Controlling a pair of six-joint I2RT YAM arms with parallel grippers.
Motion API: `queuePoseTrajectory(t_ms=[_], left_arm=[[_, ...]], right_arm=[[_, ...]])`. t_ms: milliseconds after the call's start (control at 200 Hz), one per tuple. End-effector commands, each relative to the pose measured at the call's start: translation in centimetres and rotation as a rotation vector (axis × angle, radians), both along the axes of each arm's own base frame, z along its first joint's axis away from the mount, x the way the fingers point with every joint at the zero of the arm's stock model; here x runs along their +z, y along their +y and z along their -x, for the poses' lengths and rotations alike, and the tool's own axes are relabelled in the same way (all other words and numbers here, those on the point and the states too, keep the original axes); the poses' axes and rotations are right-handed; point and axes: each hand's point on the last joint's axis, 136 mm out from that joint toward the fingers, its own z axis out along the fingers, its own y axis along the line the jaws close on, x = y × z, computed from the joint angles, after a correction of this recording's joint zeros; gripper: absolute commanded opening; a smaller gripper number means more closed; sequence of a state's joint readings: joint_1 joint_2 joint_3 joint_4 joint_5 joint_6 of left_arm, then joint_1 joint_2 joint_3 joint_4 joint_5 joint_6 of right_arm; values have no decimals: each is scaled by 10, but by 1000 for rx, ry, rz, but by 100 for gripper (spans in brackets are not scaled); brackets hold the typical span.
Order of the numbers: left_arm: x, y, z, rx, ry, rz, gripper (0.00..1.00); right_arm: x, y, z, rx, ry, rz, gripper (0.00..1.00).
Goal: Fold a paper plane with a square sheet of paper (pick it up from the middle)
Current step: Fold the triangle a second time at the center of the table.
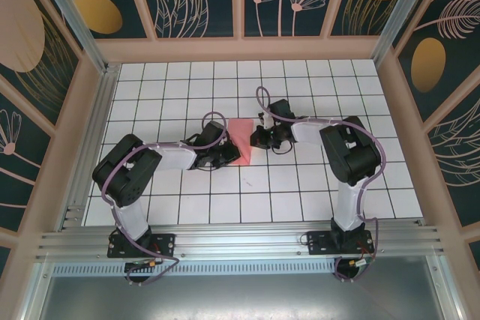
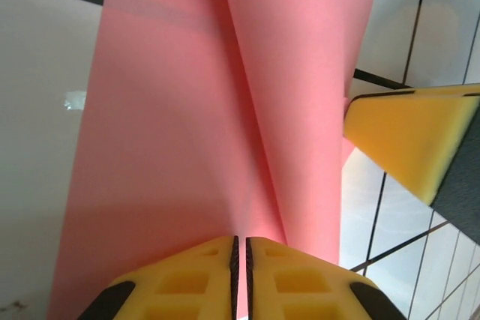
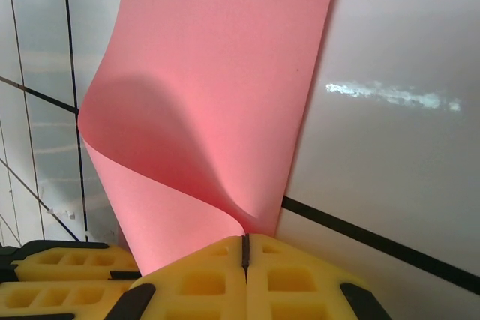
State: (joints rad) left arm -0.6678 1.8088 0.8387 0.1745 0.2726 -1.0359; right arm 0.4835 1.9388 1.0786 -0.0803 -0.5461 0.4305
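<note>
The square sheet of paper (image 1: 241, 140) is salmon pink and hangs bent between the two grippers over the middle of the table. My left gripper (image 1: 227, 157) is nearly shut on its near-left edge. In the left wrist view the paper (image 2: 187, 110) rises from the closing jaws (image 2: 241, 243) with a long fold up its middle. My right gripper (image 1: 260, 138) is shut on the far-right edge. In the right wrist view the paper (image 3: 225, 73) curls over to the left from the jaws (image 3: 244, 240). No paper plane shape shows.
The white tiled table (image 1: 300, 185) has wooden walls (image 1: 405, 125) on three sides and an aluminium rail (image 1: 240, 241) along the near edge. A yellow right fingertip (image 2: 409, 136) is close beside the paper, and the left fingers (image 3: 52, 275) sit at the lower left.
</note>
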Motion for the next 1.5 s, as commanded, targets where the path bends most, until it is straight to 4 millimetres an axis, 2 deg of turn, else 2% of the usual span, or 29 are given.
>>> queuePoseTrajectory(t_ms=[0, 450, 846, 1496], left_arm=[[-5, -1, 2, -31, 10, -33, 10], [-15, 3, 5, -66, 26, -88, 0], [-18, 6, 7, -73, 35, -106, 0], [-14, 5, 5, -71, 28, -105, 0]], right_arm=[[-1, 5, -4, 31, -17, 14, 1], [-3, 5, -12, 55, -44, 47, 1], [-1, 7, -19, 67, -68, 56, 1], [-10, 8, -15, 76, -35, 57, 2]])
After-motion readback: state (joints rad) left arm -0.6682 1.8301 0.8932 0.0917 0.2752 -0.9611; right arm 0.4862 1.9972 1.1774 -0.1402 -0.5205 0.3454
